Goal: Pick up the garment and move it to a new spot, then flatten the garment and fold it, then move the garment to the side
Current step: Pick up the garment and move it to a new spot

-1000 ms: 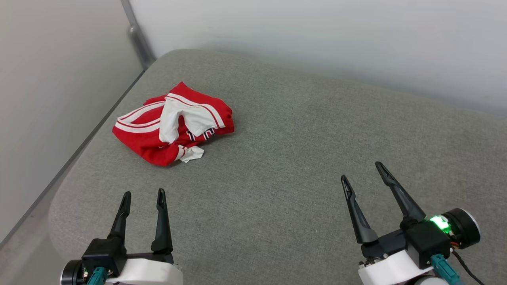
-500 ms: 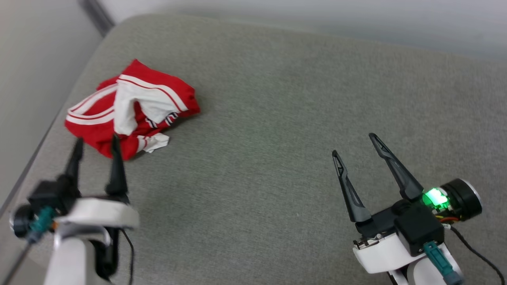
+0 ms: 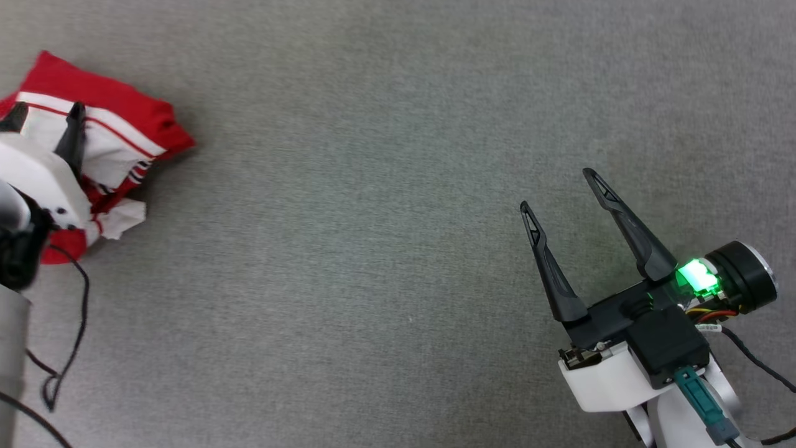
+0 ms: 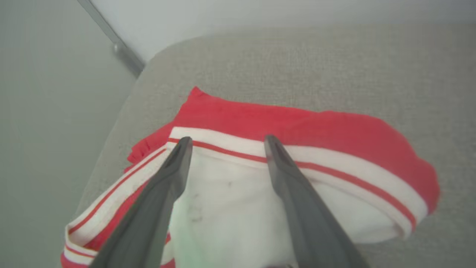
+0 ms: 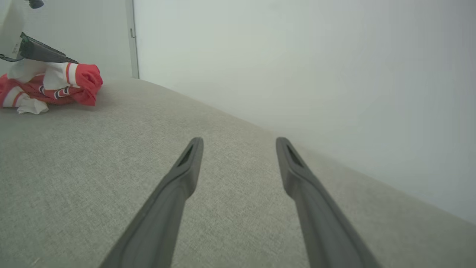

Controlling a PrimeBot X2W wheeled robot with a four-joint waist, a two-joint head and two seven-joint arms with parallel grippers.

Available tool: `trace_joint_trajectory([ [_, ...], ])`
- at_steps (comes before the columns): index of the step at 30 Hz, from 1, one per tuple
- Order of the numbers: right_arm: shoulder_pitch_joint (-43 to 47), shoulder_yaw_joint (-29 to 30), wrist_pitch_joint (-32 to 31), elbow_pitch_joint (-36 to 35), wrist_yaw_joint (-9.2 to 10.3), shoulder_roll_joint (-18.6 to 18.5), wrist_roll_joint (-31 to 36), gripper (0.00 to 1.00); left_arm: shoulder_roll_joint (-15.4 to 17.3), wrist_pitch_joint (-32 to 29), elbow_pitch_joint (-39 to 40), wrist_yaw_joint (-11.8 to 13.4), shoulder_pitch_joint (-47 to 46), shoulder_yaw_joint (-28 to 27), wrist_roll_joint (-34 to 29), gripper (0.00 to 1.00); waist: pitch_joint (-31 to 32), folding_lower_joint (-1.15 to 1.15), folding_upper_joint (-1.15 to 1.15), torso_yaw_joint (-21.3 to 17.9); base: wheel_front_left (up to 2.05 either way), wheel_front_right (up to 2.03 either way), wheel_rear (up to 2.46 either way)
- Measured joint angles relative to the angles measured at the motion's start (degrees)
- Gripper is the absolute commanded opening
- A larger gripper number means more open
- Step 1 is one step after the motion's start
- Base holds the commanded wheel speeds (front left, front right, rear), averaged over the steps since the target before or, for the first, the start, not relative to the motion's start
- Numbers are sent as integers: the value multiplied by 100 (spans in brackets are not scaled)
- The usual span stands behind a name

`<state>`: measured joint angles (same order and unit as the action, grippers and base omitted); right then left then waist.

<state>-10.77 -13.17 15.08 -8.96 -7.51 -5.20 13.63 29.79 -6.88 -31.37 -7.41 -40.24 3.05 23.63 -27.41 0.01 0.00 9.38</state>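
The garment [image 3: 134, 127] lies in a crumpled heap: bright red thin cloth, a white sleeve folded across the top, white bands with narrow red stripes along the hems, and a scrap of black-and-white lettering at a crease. A small white corner pokes out at the heap's near edge. In the left wrist view the garment [image 4: 297, 126] spreads under and past both fingers. The white sleeve fills the gap between them and the striped trim runs just at the fingertips. The red body arcs beyond the tips and off to the right finger's side.

The left gripper [image 3: 45, 115] stands spread wide over that sleeve, gripping nothing; I cannot tell whether the fingers touch the cloth. The right gripper [image 3: 558, 190] is likewise spread wide. It sits over a bare stretch of the grey woven cushion [image 3: 373, 249], with the heap well apart beyond its left finger. The fingers are long, dark, tapering and matte. The cushion is coarse and rounded at its corner, against a smooth pale wall [image 5: 297, 74].

Half a second ago the left fingertips reached only the heap's near red edge; now they reach onto the sleeve. The head camera has swung, so the picture has shifted. The garment's folds look unchanged, and the right gripper keeps its spread.
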Motion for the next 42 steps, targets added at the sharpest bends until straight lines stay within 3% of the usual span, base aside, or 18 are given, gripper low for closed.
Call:
trace_joint_trajectory([
  [5,-66,-42,0,-59,0,8,18,100,767,-1575,-54,0,-416,710,1003,100,-376,0,0,-225,0,0,0],
  [12,-207,-48,0,-108,0,18,32,100,1344,-2775,-112,1,-859,979,2104,100,-829,0,0,-420,0,0,0],
  [13,-222,-42,0,-112,0,18,32,100,1428,-2903,-123,0,-906,1014,2171,31,-878,0,0,-437,0,0,0],
  [14,-229,-32,0,-116,0,18,33,100,1491,-2950,-123,0,-935,1048,2210,0,-922,0,0,-451,0,0,0],
  [19,-234,4,0,-110,1,23,34,100,1568,-2836,-176,1,-964,1117,2356,0,-995,0,0,-464,0,0,0],
  [29,-270,-12,0,85,0,87,-69,100,1552,-1792,-371,0,-982,1233,2290,0,-496,0,0,-450,0,0,0],
  [37,-31,130,0,248,0,162,-257,100,1767,-979,201,0,-1048,1465,2138,0,276,-1,0,-501,0,0,0],
  [42,156,256,0,308,0,198,-313,100,1675,-808,884,0,-1014,1627,2232,0,822,-2,0,-583,0,0,0],
])
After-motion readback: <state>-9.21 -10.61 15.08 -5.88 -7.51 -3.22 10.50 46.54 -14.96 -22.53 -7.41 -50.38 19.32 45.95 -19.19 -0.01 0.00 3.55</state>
